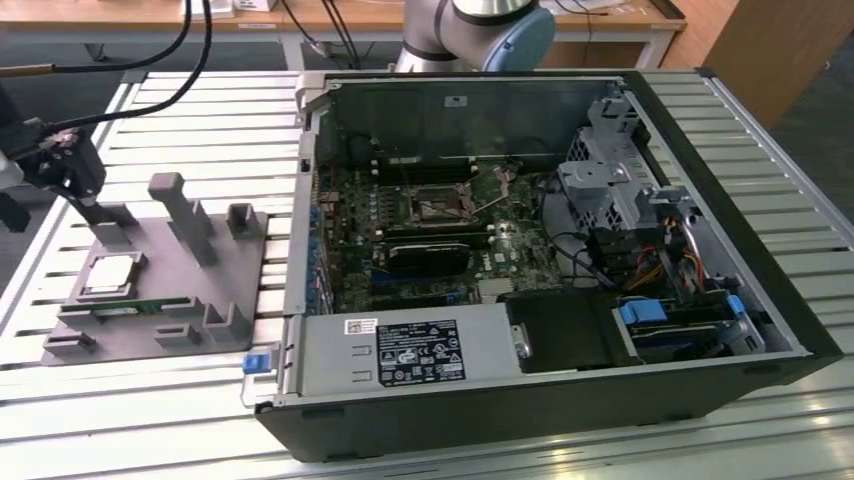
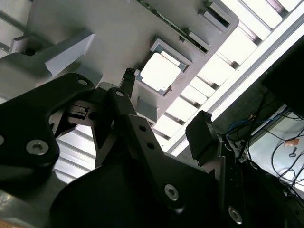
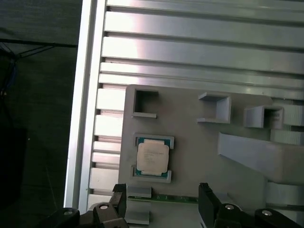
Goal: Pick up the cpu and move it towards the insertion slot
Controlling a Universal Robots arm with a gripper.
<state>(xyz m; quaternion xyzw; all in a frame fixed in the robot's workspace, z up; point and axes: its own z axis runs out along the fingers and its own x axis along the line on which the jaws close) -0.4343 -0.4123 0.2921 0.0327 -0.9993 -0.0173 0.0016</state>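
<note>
End effector (image 3: 161, 199) hanging low over the grey tray (image 3: 204, 152), fingers spread wide, nothing between them. In the exterior view it sits at that view's left, over the slatted counter (image 1: 174, 110).

Just past the fingertips is the cpu (image 3: 153, 158), lying flat in its square nest (image 3: 154, 141) on the tray, silver face up, untouched. A green memory stick (image 3: 178, 198) lies close beside that nest, on the end effector's side, so there's something to steer clear of.

I'd call that chip light, thin and rigid, with a smooth metal lid that could slip and an underside that's likely delicate. The hold belongs on two opposite edges. The nest's raised lips guard two sides and leave the other two free, which is where fingers fit: gentle squeeze, kept level.

Well apart across the slats stands the open computer case (image 1: 534, 400), and inside it the insertion slot (image 1: 437, 208), silver frame, dark centre.
</note>
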